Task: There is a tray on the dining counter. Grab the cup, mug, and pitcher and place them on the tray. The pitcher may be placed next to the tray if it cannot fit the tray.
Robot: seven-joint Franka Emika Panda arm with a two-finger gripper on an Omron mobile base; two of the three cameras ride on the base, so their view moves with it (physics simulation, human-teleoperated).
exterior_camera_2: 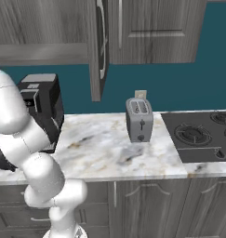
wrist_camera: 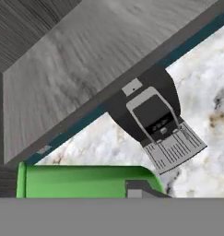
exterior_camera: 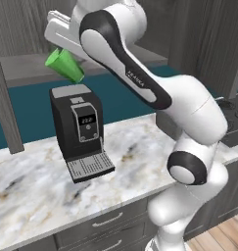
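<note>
Gripping the green cup in the claw, tilted on its side high above the coffee machine. Judging it wise: levelling the cup, keeping clear of the cabinet while carrying trayward.

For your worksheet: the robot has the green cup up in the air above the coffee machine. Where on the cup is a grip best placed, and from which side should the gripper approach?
Grip the green cup across its side wall. It has no handle, and it tapers, so pads likely hold best nearer the wider rim. It hangs tilted above the coffee machine, so come square to the wall, as the gripper appears to in the hand view.
</note>
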